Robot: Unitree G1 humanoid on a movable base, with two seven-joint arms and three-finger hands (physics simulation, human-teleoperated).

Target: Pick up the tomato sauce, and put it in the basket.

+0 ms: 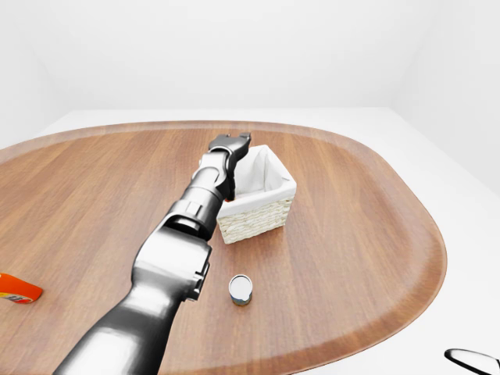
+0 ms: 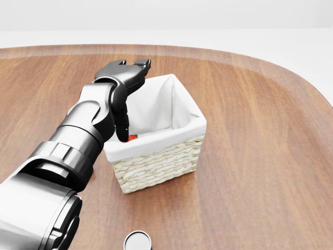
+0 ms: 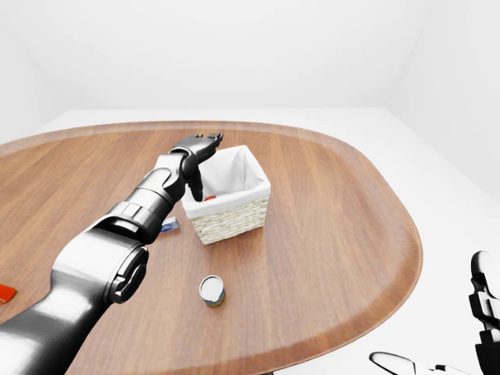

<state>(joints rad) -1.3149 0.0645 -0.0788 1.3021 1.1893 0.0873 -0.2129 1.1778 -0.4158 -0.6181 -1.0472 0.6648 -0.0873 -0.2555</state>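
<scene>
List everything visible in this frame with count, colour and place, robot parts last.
basket: one, pale wicker with white liner, centre of the wooden table.
tomato sauce: one, red, only a sliver shows inside the basket by its left wall.
tin can: one, silver, upright on the table below the basket.
orange packet: one, orange-red, left edge of the left-eye view.
flat item: one, blue-white, left of the basket; kind unclear.
table: one, brown wood.
left robot hand: one, dark grey, open, above the basket's left rim.
right robot hand: one, partly visible at the right-eye view's lower right.
</scene>
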